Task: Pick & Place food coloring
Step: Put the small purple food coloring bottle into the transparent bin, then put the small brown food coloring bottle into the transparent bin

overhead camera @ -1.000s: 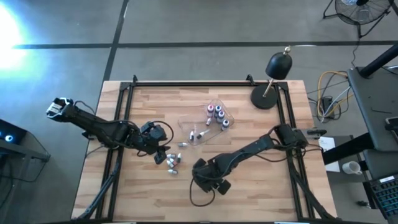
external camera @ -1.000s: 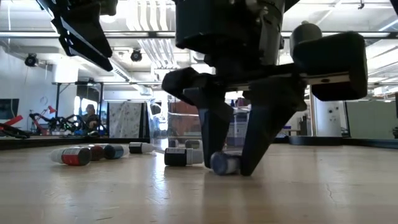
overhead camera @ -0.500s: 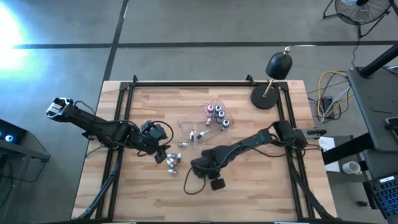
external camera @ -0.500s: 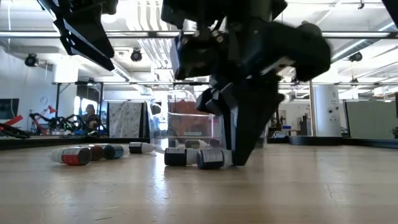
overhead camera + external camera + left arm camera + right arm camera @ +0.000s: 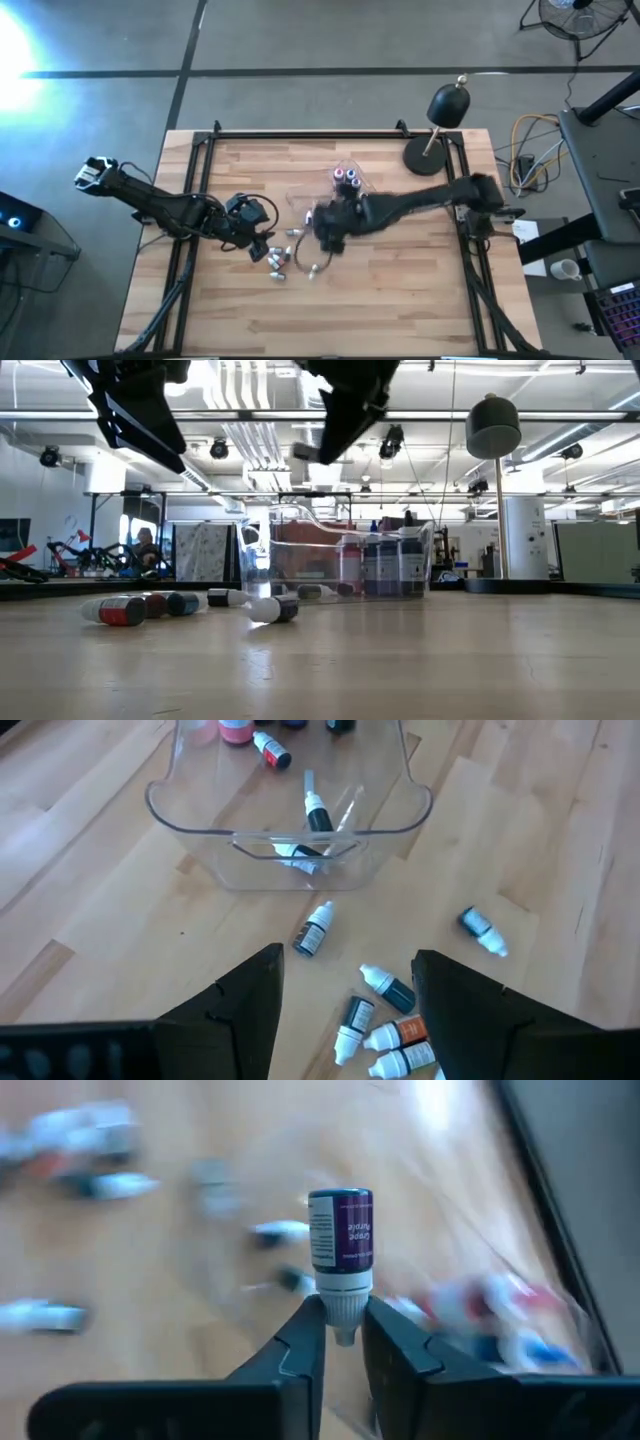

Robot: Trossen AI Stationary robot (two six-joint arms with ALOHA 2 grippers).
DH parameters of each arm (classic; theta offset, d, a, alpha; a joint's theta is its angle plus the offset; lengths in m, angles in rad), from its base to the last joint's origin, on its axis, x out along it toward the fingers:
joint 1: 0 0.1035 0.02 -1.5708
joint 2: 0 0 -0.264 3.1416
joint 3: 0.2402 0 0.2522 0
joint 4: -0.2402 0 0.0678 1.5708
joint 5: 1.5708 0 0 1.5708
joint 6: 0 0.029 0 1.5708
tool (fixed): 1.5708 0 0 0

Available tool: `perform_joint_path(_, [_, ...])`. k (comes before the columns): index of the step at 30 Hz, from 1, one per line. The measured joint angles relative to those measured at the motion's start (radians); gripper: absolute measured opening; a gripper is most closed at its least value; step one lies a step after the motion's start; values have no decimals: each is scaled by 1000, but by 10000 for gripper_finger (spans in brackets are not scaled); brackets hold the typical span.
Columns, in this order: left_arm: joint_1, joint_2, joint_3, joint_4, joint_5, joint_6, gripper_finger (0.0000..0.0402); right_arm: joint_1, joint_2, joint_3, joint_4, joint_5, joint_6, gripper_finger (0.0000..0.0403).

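Observation:
My right gripper (image 5: 342, 1315) is shut on a small food coloring bottle (image 5: 341, 1230) with a purple label. It hangs high over the clear plastic tray (image 5: 322, 205), where it shows blurred in the high view (image 5: 324, 226) and at the top of the low view (image 5: 345, 405). My left gripper (image 5: 345, 1005) is open and empty over a cluster of loose bottles (image 5: 385, 1020) lying on their sides on the table (image 5: 277, 260). Several bottles (image 5: 348, 178) stand upright in the tray's far end, and others (image 5: 315, 815) lie in it. My right gripper pinches the bottle's white cap (image 5: 342, 1302) between its two fingertips. The bottle sticks out past the fingertips in line with the fingers, its purple-labelled body farthest from them. It is lifted clear of the table and the tray.
A black domed lamp (image 5: 440, 125) stands at the table's far right corner. One bottle (image 5: 480, 930) lies apart from the cluster, and another (image 5: 315, 930) lies just in front of the tray's near wall (image 5: 290, 848). A black frame (image 5: 300, 133) borders the table.
My right gripper has shut on a bottle lying on the table near the near edge. It has lifted the bottle clear, turning as it rose, and swung up and toward the far edge over the tray.

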Motion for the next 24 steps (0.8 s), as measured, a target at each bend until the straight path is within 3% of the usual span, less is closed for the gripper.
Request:
perform_joint_path(4, [1, 0, 0, 0, -12, -12, 195, -105, -47, -39, -46, -51, 166, 83])
perform_joint_path(9, [1, 0, -4, 0, -12, -49, 195, -149, -92, -47, -7, -126, 166, 157])
perform_joint_path(14, [1, 0, -33, 7, -12, -106, 195, -99, -97, -50, 16, -131, 20, 216])
perform_joint_path(19, [1, 0, -114, 116, -6, -149, 195, -18, -102, -58, -7, -99, -28, 241])
perform_joint_path(24, [14, 11, -210, 347, 42, 9, 195, 46, -102, -64, -114, -84, 43, 245])
